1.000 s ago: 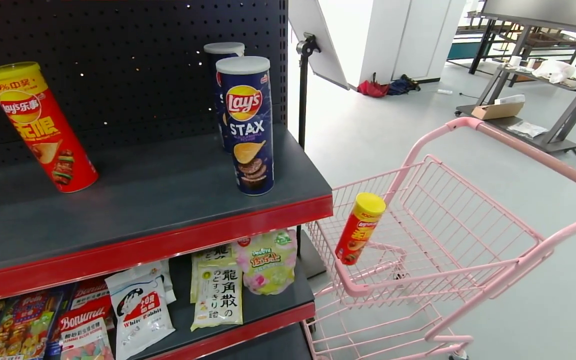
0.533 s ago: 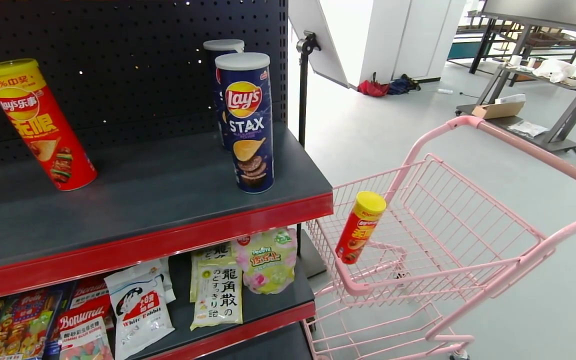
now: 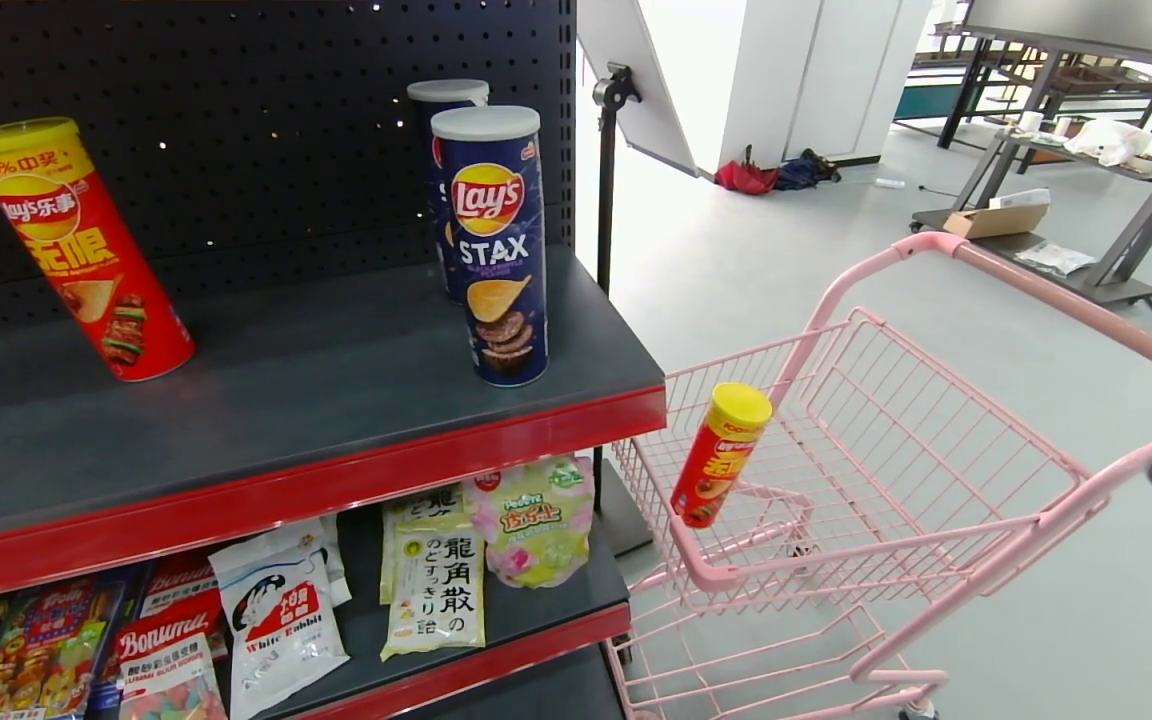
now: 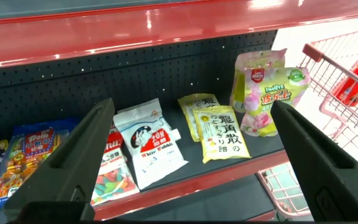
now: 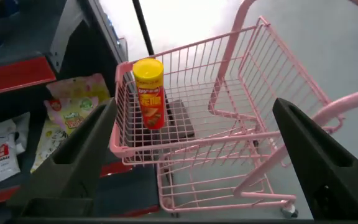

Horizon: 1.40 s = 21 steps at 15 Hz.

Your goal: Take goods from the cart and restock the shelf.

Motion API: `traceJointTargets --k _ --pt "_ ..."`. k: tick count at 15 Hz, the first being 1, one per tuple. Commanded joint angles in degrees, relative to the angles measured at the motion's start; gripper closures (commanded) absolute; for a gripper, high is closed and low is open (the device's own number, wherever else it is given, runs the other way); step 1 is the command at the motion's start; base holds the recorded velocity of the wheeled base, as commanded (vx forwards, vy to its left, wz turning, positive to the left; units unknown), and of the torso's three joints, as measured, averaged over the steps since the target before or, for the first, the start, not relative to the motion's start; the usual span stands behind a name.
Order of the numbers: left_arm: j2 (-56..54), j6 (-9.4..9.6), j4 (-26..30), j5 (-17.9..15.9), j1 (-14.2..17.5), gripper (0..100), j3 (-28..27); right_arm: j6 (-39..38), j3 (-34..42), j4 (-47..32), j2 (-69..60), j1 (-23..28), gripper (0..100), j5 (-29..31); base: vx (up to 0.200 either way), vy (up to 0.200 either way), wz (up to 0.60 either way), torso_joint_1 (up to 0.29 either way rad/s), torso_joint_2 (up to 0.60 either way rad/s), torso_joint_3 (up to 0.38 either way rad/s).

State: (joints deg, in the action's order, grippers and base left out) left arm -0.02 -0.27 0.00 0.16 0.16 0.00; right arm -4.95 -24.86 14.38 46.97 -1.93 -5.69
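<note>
Shelf [image 3: 336, 390]: upper board lay bare between a red can [image 3: 76, 250] at 10 o'clock and two blue cans [image 3: 491, 250] at 12.
Cart [image 3: 936, 250] stood at the shelf's 4 o'clock. Its yellow-lidded can [image 3: 719, 458] stood against the basket wall nearest the shelf.
Right gripper [image 5: 194, 106] hung to the right of the basket, fingers wide.
Left gripper [image 4: 192, 104] was wide too, facing the lower-shelf bags [image 4: 154, 149].
Judgement: reach in nearly level from the right, grip below the lid, lift clear of the basket rim and the red shelf lip.
</note>
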Motion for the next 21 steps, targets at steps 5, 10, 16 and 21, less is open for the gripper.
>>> traceJointTargets --k 5,10,16,21 --pt "0.0 0.00 0.0 0.4 0.0 0 0.0 -2.7 -0.3 26.2 47.0 -10.5 0 -4.9 0.000 0.000 0.00 0.000 0.00 0.000" --pt "0.0 0.00 0.0 0.5 0.0 0 0.0 -2.6 -1.5 42.7 63.9 -10.6 0 -4.5 0.000 0.000 0.00 0.000 0.00 0.000" --pt "0.0 0.09 -0.1 0.5 0.0 0 0.0 -3.9 -8.3 47.8 72.8 -13.5 0 -4.2 0.000 0.000 0.00 0.000 0.00 0.000" --pt "0.0 0.09 -0.1 0.5 0.0 0 0.0 -4.6 -15.0 47.7 78.6 -13.8 0 -1.8 0.000 0.000 0.00 0.000 0.00 0.000"
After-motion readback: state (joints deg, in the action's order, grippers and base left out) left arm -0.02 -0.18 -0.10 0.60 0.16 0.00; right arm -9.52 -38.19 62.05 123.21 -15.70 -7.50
